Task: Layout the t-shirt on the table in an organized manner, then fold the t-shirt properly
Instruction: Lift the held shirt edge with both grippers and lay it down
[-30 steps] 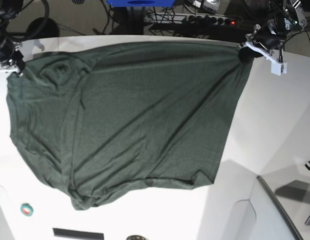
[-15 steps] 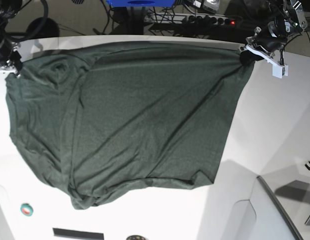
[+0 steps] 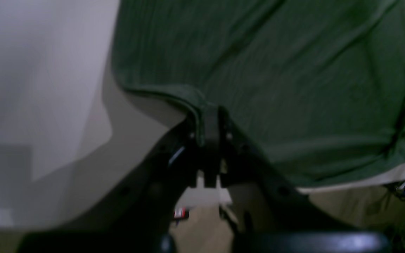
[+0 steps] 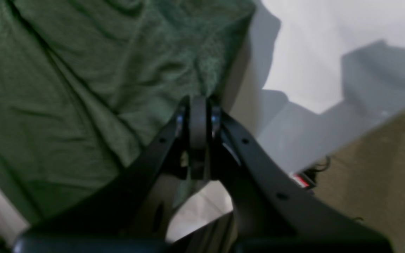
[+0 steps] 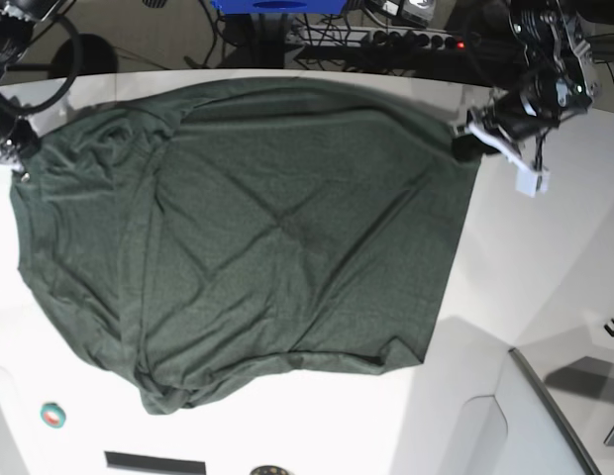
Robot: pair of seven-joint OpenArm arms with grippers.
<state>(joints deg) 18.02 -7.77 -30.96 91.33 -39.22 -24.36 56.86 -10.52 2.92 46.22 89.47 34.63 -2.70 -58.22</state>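
My landmark is the t-shirt (image 5: 287, 218), dark green and soft, spread broad across the white table (image 5: 545, 297), its top edge strung between my two hands. At its upper corner on my left side, my left fingers (image 3: 207, 140) are pinched narrow on a fold of the cloth — the knit rises in a thin ridge straight into their tips. At the opposite upper corner, my right fingers (image 4: 199, 105) are closed as well, with a bunch of the same green fabric caught between them.

Long creases run down the t-shirt from my right-hand corner, and the cloth there is rumpled, while the middle lies flatter. Its lower edge is uneven, with a lumpy point low on my right-hand part and a small turned corner low on my left-hand part.

Below the t-shirt, near that lumpy point, a dark bar (image 5: 154, 462) sits across the white surface, and a small round teal-and-red mark (image 5: 53, 415) lies off to my right of it. I cannot make out any writing on that mark — it is too small. Out past the t-shirt's low corner on my left, there is a dark slot (image 5: 584, 381) and, above that, a small round dark spot (image 5: 612, 327).
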